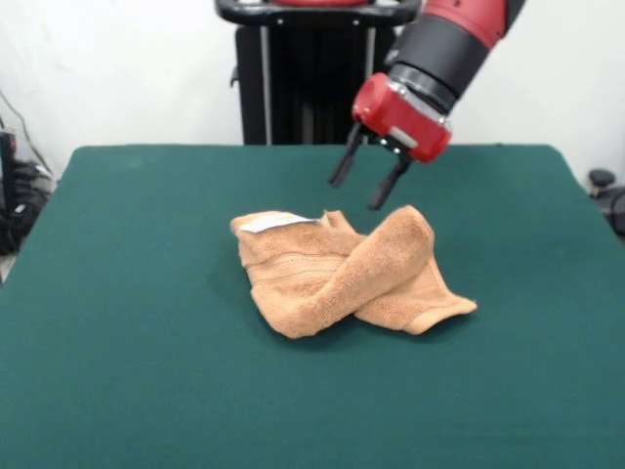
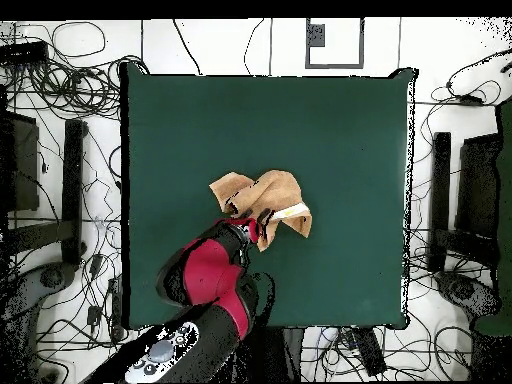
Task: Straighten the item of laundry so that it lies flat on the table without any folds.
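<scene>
The orange-tan towel (image 1: 342,272) lies crumpled near the middle of the dark green table (image 1: 117,322), with one part rolled over the rest and its small white label (image 1: 271,223) showing at the far left corner. In the overhead view the towel (image 2: 272,198) sits just left of the table's (image 2: 340,130) centre. My gripper (image 1: 363,187) hangs a little above the towel's far edge, tilted, with its two black fingers (image 1: 342,166) apart and empty. In the overhead view the gripper (image 2: 250,222) is at the towel's lower edge, partly hidden by the red arm.
The robot's black pedestal (image 1: 303,78) stands beyond the table's far edge. Cables and black stands (image 2: 70,180) lie on the floor round the table. Green felt lies bare on all sides of the towel.
</scene>
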Available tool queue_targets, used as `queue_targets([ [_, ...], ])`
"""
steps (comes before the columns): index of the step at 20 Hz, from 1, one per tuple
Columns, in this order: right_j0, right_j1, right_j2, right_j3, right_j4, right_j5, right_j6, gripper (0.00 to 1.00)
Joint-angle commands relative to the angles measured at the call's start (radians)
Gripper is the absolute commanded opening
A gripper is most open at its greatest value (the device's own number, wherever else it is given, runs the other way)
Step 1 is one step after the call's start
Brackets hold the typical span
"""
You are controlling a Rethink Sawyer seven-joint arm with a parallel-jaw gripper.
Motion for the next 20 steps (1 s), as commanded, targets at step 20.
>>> queue_targets([
  [20,-0.327,-0.088,0.495,-0.064,-0.098,-0.086,0.238,1.00],
])
